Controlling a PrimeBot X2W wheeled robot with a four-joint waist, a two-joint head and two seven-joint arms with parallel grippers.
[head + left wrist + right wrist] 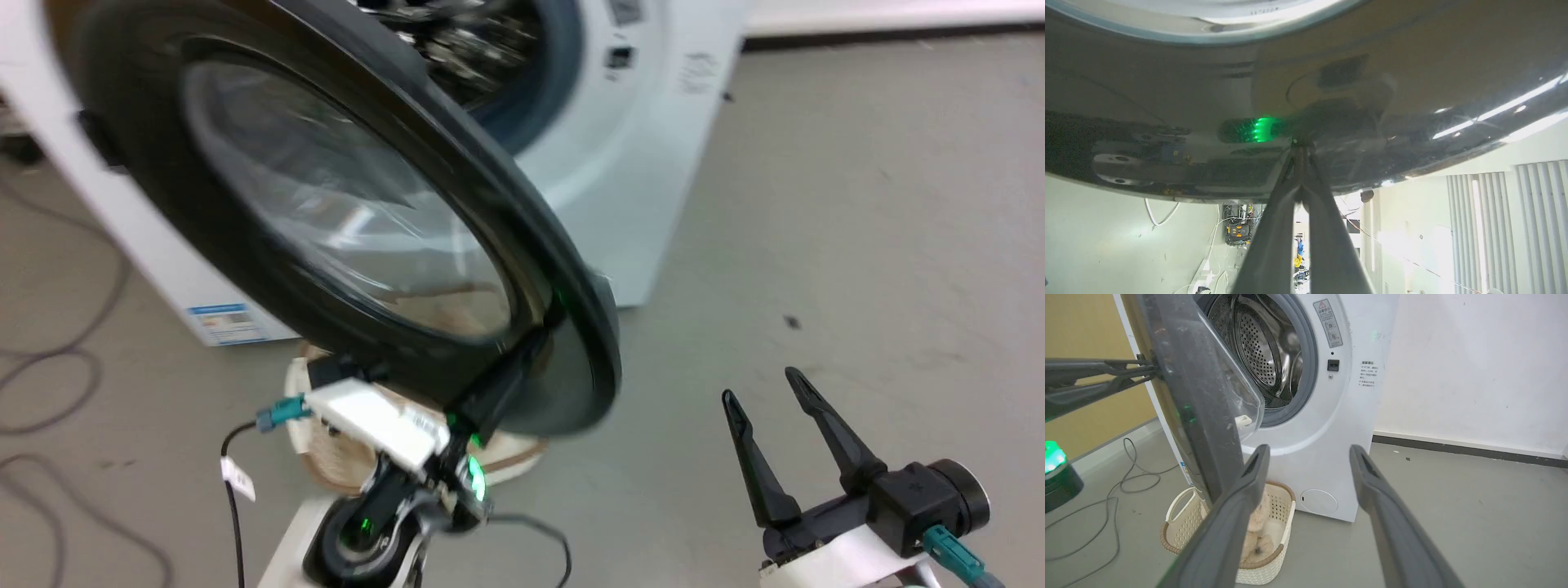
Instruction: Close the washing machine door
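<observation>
Left gripper (535, 339) clenched, tips pressed to the part-swung washing machine door (343, 204)

Its two fingers are closed together on nothing, tips touching the door's glossy black outer face near the lower right rim; the door fills the upper left and centre of the head view, swung out from the washing machine (620, 163), whose steel drum (1253, 351) shows behind it. Right gripper (759, 384) sits at the lower right, released, fingers spread wide with nothing between them, well apart from the door. Under the door a white woven basket (1274, 555) stands on the grey floor (857, 245) just beside the machine's front
</observation>
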